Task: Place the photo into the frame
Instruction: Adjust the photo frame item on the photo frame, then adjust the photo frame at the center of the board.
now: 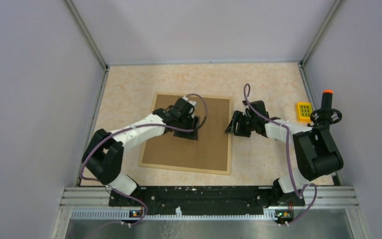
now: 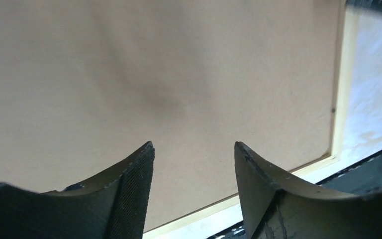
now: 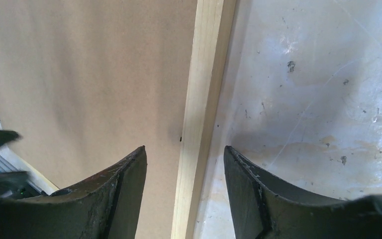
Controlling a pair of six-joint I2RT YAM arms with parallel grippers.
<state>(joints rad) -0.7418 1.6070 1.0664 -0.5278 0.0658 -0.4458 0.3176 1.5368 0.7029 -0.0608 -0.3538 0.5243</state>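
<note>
While my right claw (image 3: 185,152) hangs astride the frame (image 3: 206,74), the photo is nowhere in sight.
Both claws gape empty: the right one over the frame's right rail, which runs near to far; my left claw (image 2: 194,149) hovers over the brown backing board (image 2: 129,74) filling the frame. Whether the photo lies beneath, I cannot tell.
</note>
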